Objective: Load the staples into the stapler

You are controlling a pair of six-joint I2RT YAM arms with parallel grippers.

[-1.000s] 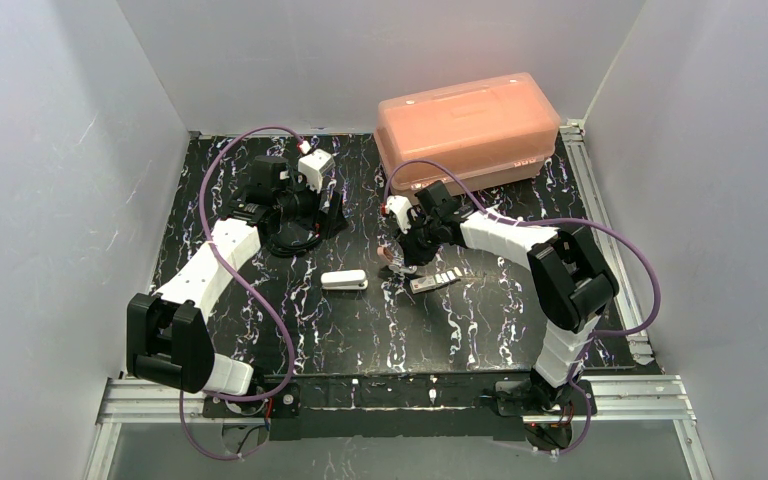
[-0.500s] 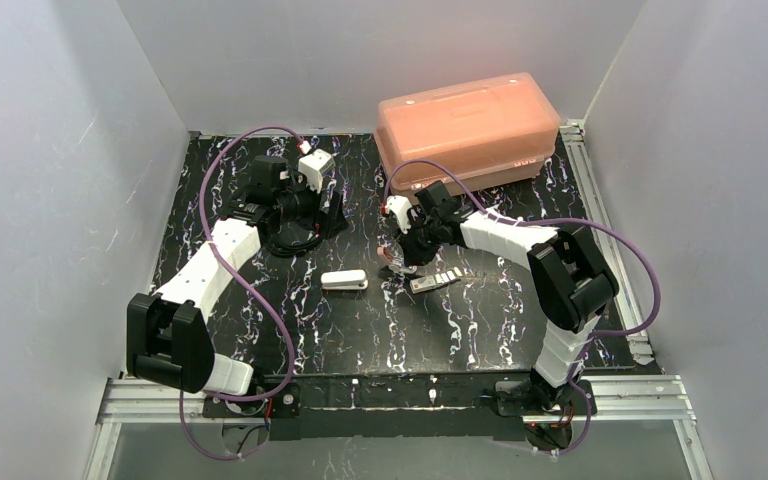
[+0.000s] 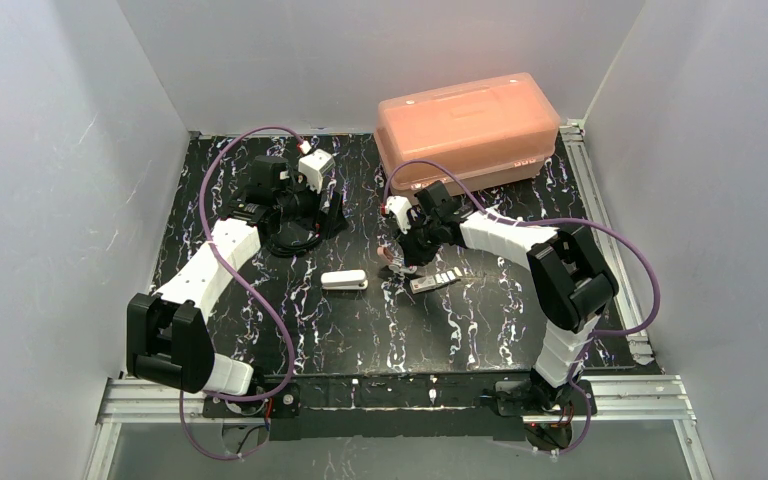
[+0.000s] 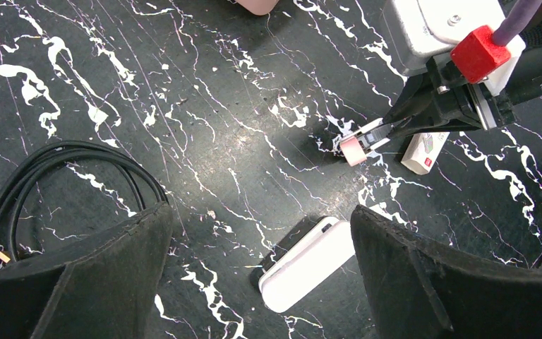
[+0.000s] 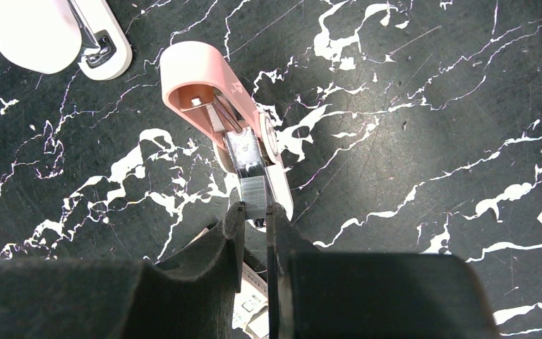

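Black marbled desk (image 3: 260, 330), seen from above. At its 10 o'clock the left arm's tool (image 4: 259, 212) hangs wide open with nothing between its fingers. It is dark against the desk and hard to pick out from overhead. A black cable (image 4: 70, 148) coils beneath it.

Near the centre lies a white stapler (image 3: 344, 280), closed, its long axis running 9 to 3 o'clock. The right wrist camera cuts it off at the frame's top edge.

Just at its 3 o'clock the right tool (image 5: 255, 208) is closed to a narrow slit, pinching a short grey strip of staples (image 5: 255, 192). The strip sits at the end of the silvery channel of an open pink stapler (image 5: 212, 92). In that view the pink stapler lies along 11 to 5 o'clock, its rounded pink end at 11 and its channel end at the fingertips. From overhead the arm hides only part of it.

A small whitish packet (image 3: 436, 279) lies at the tool's 4 o'clock, half covered by the fingers in the wrist view, its contents unreadable.

At 1 o'clock an orange translucent box (image 3: 468, 125) stands with its lid shut. Nothing inside can be made out.
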